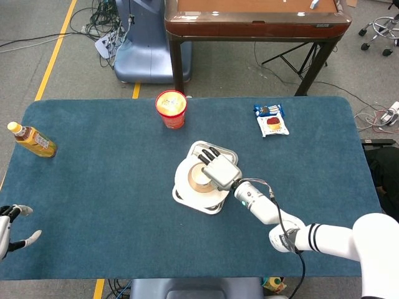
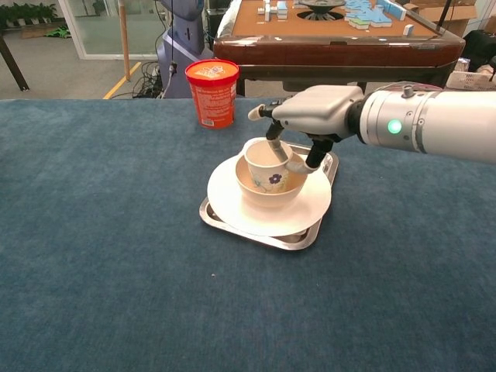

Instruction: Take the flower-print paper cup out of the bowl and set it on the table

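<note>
The flower-print paper cup (image 2: 266, 167) stands in a cream bowl (image 2: 256, 197) and has shifted a little, tilting slightly. The bowl sits on a white plate (image 2: 229, 209) over a metal tray (image 2: 298, 240). My right hand (image 2: 310, 116) reaches over the cup from the right and pinches its rim, one finger inside and another on the outer wall. From the head view the right hand (image 1: 218, 169) covers part of the cup (image 1: 199, 178). My left hand (image 1: 11, 232) hangs open at the table's near-left edge, holding nothing.
A red instant-noodle cup (image 2: 211, 93) stands behind the tray. A tea bottle (image 1: 31, 140) lies at the far left and a snack packet (image 1: 272, 119) at the back right. A wooden table (image 2: 333, 35) stands beyond the blue tabletop.
</note>
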`<state>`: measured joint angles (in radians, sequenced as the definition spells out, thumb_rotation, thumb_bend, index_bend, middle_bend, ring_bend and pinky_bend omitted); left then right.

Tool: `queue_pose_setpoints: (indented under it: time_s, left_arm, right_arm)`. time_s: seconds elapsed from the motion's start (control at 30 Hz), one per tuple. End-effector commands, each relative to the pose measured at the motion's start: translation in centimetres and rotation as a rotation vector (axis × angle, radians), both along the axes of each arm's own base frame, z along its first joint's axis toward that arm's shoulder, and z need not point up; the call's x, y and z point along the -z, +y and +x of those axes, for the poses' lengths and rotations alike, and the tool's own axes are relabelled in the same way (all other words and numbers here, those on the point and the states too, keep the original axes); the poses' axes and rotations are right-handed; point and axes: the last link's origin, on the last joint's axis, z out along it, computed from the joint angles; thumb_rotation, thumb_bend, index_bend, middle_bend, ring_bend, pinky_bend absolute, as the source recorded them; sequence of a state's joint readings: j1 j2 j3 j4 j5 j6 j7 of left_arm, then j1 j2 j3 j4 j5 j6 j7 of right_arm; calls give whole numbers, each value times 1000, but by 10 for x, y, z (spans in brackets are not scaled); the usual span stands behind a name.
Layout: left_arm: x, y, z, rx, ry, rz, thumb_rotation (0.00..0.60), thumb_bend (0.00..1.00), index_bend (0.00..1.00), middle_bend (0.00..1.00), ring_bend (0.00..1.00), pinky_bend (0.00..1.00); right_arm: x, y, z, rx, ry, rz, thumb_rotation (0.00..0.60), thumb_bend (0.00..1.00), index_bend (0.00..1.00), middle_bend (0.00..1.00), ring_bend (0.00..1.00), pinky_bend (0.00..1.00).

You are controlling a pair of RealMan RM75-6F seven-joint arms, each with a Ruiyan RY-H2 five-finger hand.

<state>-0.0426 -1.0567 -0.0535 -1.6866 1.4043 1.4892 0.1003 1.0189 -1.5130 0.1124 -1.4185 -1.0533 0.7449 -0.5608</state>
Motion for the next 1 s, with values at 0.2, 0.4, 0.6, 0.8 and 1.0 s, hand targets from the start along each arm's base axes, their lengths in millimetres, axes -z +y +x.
queue_pose_setpoints:
  time_s: [0.2, 0.4, 0.6, 0.8, 1.0]
  left_arm:
    - [0, 0, 0, -2, 1, -1, 600, 138, 415, 431, 312, 479]
    - [0, 0, 0, -4, 1, 0, 600, 138, 415, 431, 312, 479]
    - [0, 0, -1, -5, 2, -1, 600, 138, 415, 431, 312, 479]
    - [0, 0, -1, -5, 2, 1, 600, 138, 415, 431, 312, 479]
    - [0, 0, -1, -5, 2, 1, 600, 138, 415, 431, 312, 479]
  right_arm:
    - [1, 0, -1, 0, 1, -2, 600, 510, 531, 0, 0, 18]
    - [0, 0, -2, -1, 0, -10, 600, 510, 558, 0, 0, 18]
    - [-2, -1, 0, -10, -3, -18, 600, 510, 567, 0, 0, 18]
    - [-6, -2, 7, -33, -4, -30, 600, 510, 567, 0, 0, 18]
    - [-11, -3, 14, -56, -5, -40, 600, 510, 570, 0, 0, 18]
